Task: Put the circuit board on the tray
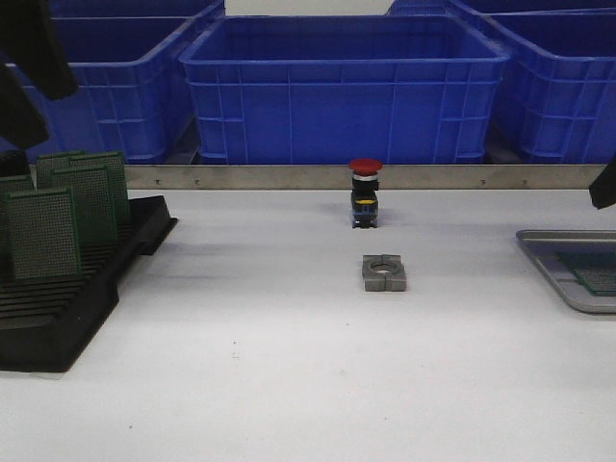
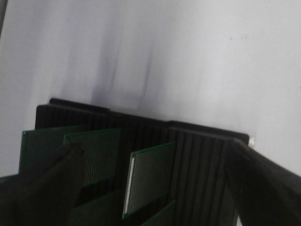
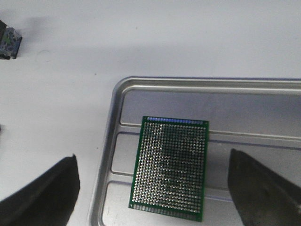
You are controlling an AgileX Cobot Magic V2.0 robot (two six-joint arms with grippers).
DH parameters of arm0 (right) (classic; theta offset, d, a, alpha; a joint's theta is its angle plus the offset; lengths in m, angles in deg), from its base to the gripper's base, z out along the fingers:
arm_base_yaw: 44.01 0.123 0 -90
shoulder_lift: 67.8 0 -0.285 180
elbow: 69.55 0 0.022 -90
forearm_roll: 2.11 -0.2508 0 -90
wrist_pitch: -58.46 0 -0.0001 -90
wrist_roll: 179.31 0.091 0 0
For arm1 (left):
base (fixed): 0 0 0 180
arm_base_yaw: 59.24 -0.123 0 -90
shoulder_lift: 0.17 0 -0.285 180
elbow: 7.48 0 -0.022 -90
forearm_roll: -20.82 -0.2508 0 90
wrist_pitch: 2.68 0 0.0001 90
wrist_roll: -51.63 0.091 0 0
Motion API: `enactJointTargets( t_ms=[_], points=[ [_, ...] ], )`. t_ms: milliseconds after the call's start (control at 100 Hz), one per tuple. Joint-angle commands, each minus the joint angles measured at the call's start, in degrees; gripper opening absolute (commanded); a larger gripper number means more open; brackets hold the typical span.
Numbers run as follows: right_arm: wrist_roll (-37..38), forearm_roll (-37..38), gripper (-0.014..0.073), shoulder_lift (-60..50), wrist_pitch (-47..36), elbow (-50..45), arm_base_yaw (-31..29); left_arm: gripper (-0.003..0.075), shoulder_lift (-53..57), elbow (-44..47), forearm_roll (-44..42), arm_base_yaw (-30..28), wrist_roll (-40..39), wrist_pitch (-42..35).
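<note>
Done: one circuit board [image 3: 170,167] lies flat on the tray [image 3: 113,141], far right of the front view
Left: more boards [image 1: 43,231] upright in the black rack [image 1: 58,327], lower left
Right end effector [image 3: 155,197]: spread, empty, above the tray
Left end effector [image 2: 155,188]: spread, over the rack, gripping nothing

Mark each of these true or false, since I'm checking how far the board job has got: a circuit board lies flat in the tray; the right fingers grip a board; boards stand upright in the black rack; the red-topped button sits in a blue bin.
1. A circuit board lies flat in the tray: true.
2. The right fingers grip a board: false, they are spread with nothing between them.
3. Boards stand upright in the black rack: true.
4. The red-topped button sits in a blue bin: false, it stands on the table.
</note>
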State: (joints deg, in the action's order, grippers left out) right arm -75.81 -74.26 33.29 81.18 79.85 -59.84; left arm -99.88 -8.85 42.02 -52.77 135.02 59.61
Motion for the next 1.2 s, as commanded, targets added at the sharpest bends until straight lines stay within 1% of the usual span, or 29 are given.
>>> enactJointTargets(
  t_ms=[0, 250, 440, 740, 800, 820, 850, 870, 890, 910, 920, 940, 990, 1010, 1060, 1120, 1140, 1190],
  points=[
    [-0.46, -0.62, 0.0652, -2.64, 1.57, 1.71, -0.38, 0.0564, 0.55, -1.69, -0.67, -0.03, -0.85, -2.08],
    [-0.46, -0.62, 0.0652, -2.64, 2.6, 1.71, -0.38, 0.0564, -5.24, -1.69, -0.67, -0.03, -0.94, -3.74],
    [-0.46, -0.62, 0.0652, -2.64, 2.6, 1.71, -0.38, 0.0564, -9.08, -1.69, -0.67, -0.03, -0.94, -6.92],
    [-0.46, -0.62, 0.0652, -2.64, 2.6, 1.71, -0.38, 0.0557, -11.26, -1.69, -0.89, -0.03, -0.94, -5.52],
    [-0.46, -0.62, 0.0652, -2.64, 2.66, 1.71, -0.38, 0.0514, -11.26, -1.69, -1.02, -0.03, -0.94, -4.06],
    [-0.46, -0.62, 0.0652, -2.64, 2.66, 1.71, -0.38, 0.0479, -11.26, -1.69, -1.02, -0.03, -0.94, -3.39],
    [-0.46, -0.62, 0.0652, -2.64, 2.66, 1.71, -0.38, 0.0449, -11.26, -1.69, -1.02, -0.03, -0.94, -2.47],
    [-0.46, -0.62, 0.0652, -2.64, 2.66, 1.71, -0.38, 0.0405, -11.26, -1.69, -1.15, -0.03, -0.94, -1.83],
    [-0.46, -0.62, 0.0652, -2.64, 2.66, 1.71, -0.38, 0.0382, -11.26, -1.69, -1.15, -0.03, -0.94, -1.3],
    [-0.46, -0.62, 0.0652, -2.64, 2.66, 1.71, -0.38, 0.0333, -11.26, -1.69, -1.29, -0.03, -0.94, -0.94],
    [-0.46, -0.62, 0.0652, -2.64, 2.66, 1.71, -0.38, 0.0333, -11.26, -1.69, -1.44, -0.03, -0.94, -0.85],
    [-0.46, -0.66, 0.0652, -2.64, 2.66, 1.71, -0.38, 0.0283, -11.26, -1.69, -1.55, -0.03, -0.94, -0.62],
    [-0.46, -0.66, 0.0652, -2.64, 2.78, 1.71, -0.38, 0.0208, -11.26, -1.69, -1.96, -0.03, -0.94, 0.32],
    [-0.46, -0.66, 0.0652, -2.64, 2.78, 1.71, -0.38, 0.016, -11.26, -1.69, -2.09, -0.03, -0.94, 0.68],
    [-0.46, -0.66, 0.0652, -2.64, 2.9, 1.71, -0.38, 0.0092, -11.26, -1.69, -2.37, -0.03, -0.94, 1.42],
    [-0.46, -0.69, 0.0652, -2.64, 3.12, 1.71, -0.38, -0.001, -11.26, -1.69, -2.74, -0.03, -0.94, 1.55],
    [-0.46, -0.72, 0.0652, -2.64, 3.18, 1.71, -0.38, -0.0021, -11.26, -1.69, -2.74, -0.03, -0.94, 1.55],
    [-0.46, -0.72, 0.0652, -2.64, 3.55, 1.71, -0.38, -0.002, -11.26, -1.69, -3.12, -0.03, -0.94, 1.71]
  ],
)
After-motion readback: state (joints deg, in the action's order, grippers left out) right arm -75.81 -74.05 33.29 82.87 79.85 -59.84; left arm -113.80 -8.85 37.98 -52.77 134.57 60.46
